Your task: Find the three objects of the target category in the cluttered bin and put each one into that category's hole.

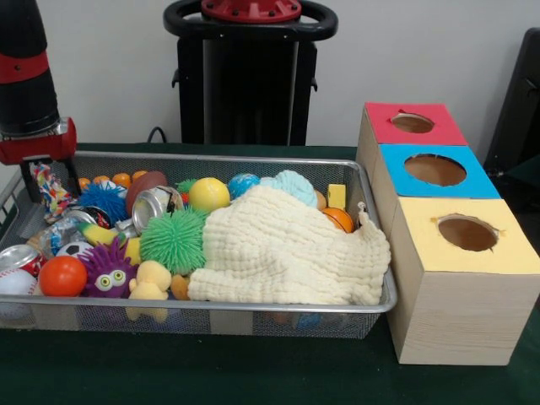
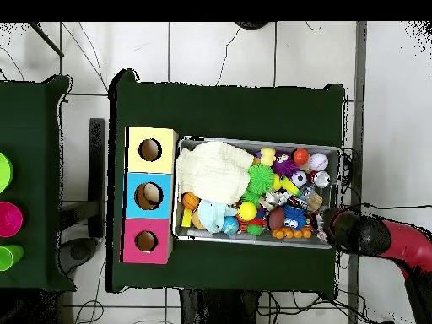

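A wire mesh bin (image 1: pixel 253 314) (image 2: pixel 260 142) holds a heap of toys. A cream cloth (image 1: pixel 283 249) (image 2: pixel 215 169) covers its right part in the front view. Beside it lie a green spiky ball (image 1: pixel 173 240) (image 2: pixel 261 177), a yellow ball (image 1: pixel 208 194), a purple monster ball (image 1: pixel 107 270), an orange ball (image 1: pixel 62 276), crushed cans (image 1: pixel 156 205) and a baseball (image 1: pixel 15 283). Three wooden boxes with holes stand beside the bin: red (image 1: pixel 413 123), blue (image 1: pixel 435 170), yellow (image 1: pixel 467 233). My gripper (image 1: pixel 35 169) (image 2: pixel 337 226) hangs over the bin's far left corner in the front view, its open fingers down around a multicoloured crumpled thing (image 1: pixel 51 192). It holds nothing.
The bin and boxes stand on a dark green table cover (image 1: pixel 211 371). In the overhead view, coloured cups (image 2: pixel 7 219) sit on a second table at the left. Cables (image 2: pixel 84 59) lie on the tiled floor around the tables.
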